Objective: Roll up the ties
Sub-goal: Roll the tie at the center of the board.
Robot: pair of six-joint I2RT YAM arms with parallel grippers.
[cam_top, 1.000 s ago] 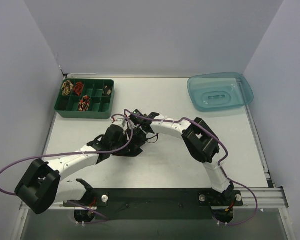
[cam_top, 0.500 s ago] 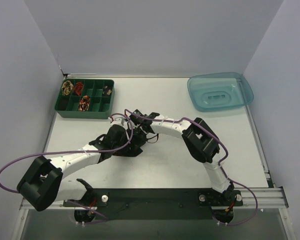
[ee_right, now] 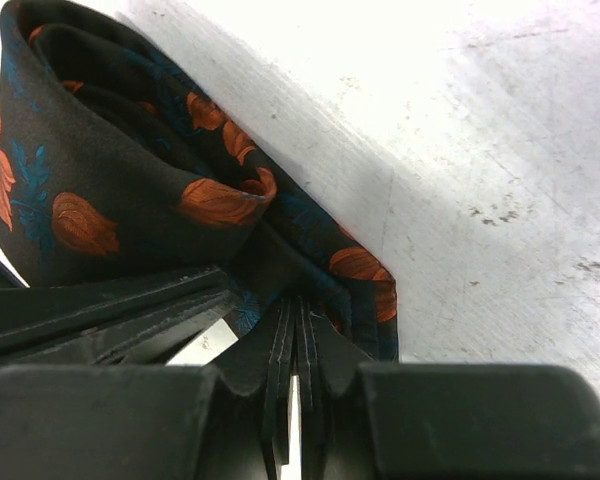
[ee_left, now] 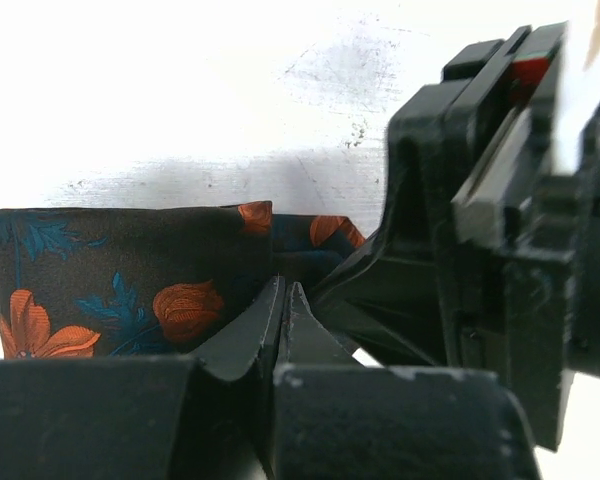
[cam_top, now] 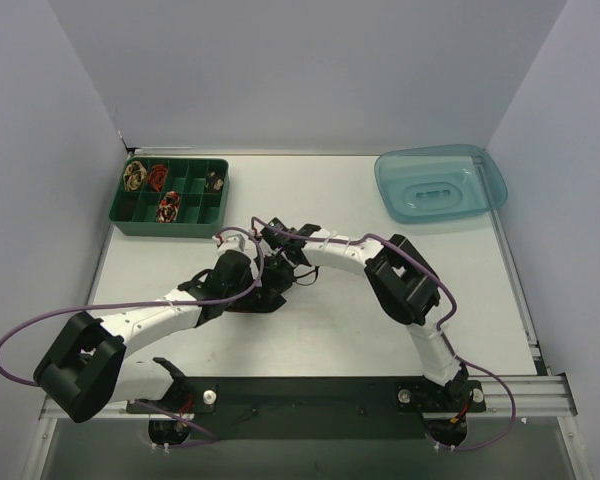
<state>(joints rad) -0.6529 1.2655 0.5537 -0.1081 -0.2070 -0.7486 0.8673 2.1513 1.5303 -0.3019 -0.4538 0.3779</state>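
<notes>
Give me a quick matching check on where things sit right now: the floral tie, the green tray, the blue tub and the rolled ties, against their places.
1. floral tie
2. green tray
3. blue tub
4. rolled ties

a. far right of the table
b. inside tray compartments
c. mid-table, pinched by left gripper and right gripper
d. far left of the table

Pairs: 1-c, 2-d, 3-a, 4-b.

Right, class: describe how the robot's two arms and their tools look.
The left arm and right arm have white links, chunky black joint housings and a purple cable looping alongside. The left tool and right tool are black, with flat tapered fingers.
</notes>
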